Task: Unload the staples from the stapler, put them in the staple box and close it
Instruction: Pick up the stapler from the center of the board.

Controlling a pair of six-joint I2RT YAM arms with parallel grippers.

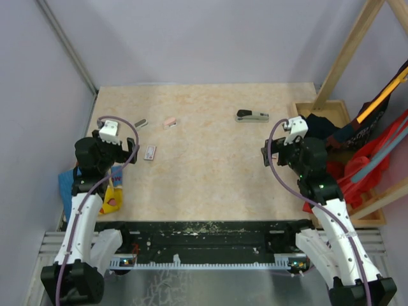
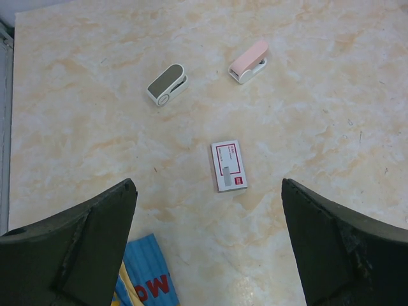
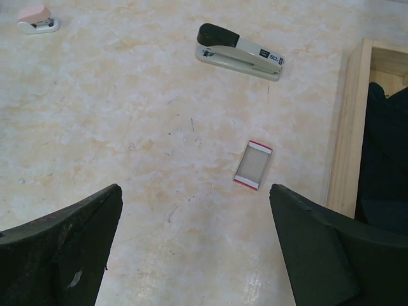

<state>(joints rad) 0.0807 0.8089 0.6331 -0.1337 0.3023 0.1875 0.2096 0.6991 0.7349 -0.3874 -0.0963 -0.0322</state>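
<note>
With both arms' fingers (image 3: pixel 64 248) wide and empty, the slim black-and-grey metal stapler (image 3: pixel 239 52) may skid if the right gripper (image 3: pixel 194 197) nudges it.

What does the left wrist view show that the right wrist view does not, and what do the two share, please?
Only the left wrist view shows a grey-topped mini stapler, a white-and-red box and a blue packet. Only the right wrist view shows the stapler, black and grey, a red-edged box and a wooden frame. Both show the pink mini stapler and the table.
</note>
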